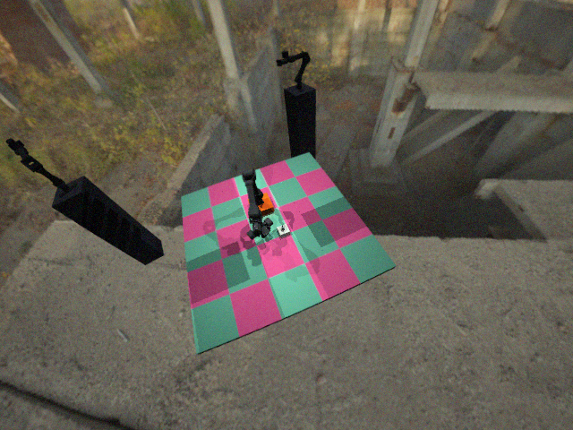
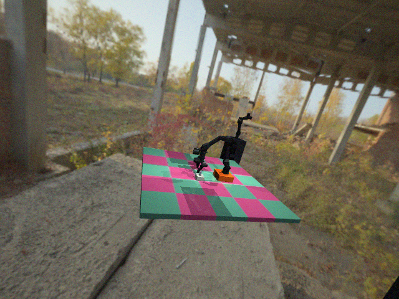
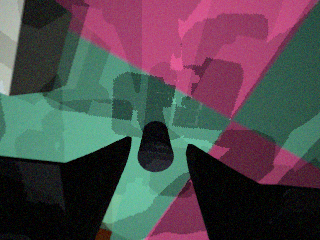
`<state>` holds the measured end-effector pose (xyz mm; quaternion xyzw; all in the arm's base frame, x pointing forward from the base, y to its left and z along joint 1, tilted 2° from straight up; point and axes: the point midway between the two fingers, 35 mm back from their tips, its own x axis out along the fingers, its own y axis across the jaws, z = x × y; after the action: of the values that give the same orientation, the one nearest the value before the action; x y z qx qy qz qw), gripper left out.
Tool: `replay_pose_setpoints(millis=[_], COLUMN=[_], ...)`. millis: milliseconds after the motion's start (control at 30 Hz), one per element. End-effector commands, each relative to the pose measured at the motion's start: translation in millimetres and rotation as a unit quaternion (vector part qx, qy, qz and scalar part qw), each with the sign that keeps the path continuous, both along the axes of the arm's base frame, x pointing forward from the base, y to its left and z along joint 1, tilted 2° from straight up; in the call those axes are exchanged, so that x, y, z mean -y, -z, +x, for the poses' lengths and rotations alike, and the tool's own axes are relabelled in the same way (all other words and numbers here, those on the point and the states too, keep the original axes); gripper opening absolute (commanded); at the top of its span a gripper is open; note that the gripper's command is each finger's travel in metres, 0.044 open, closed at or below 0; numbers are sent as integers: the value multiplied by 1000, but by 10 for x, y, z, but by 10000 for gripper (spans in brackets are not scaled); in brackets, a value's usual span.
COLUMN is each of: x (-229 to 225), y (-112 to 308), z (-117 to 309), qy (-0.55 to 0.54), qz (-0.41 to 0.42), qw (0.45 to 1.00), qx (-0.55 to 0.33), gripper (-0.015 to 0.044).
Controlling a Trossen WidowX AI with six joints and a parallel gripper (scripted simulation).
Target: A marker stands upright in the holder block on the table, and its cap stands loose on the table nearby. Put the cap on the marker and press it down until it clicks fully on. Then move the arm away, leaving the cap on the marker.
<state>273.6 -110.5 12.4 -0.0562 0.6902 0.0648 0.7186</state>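
Note:
The white holder block (image 1: 279,232) (image 2: 200,177) (image 3: 9,45) stands on the table, with the dark marker (image 1: 282,227) upright in it. In the wrist view only part of the block shows, at the top left. The black cap (image 3: 155,152) stands on a green square, seen from above between my fingertips. My gripper (image 3: 159,145) is partly open and points down over the cap, with a gap between the cap and each finger. In the top and exterior views the arm and gripper hide the cap. The cap's height relative to the fingertips is hard to tell.
The orange base block (image 1: 266,206) (image 2: 219,175) of my arm stands behind the holder block. The table (image 1: 301,288) (image 2: 161,204) has green and pink squares crossed by shadows. Two black pedestals (image 1: 106,222) (image 1: 301,117) with other arms stand off the table.

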Motion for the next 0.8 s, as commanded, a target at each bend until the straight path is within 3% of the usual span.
replay_pose_setpoints(millis=[0, 367, 467, 767], x=[-17, -25, -27, -18], y=[81, 230, 229, 229], z=[-23, -32, -33, -32], qy=[0, 1, 1, 1], qz=[3, 3, 3, 3], qw=[1000, 1000, 1000, 1000], qx=[-3, -4, -4, -4], gripper=[244, 244, 165, 105])
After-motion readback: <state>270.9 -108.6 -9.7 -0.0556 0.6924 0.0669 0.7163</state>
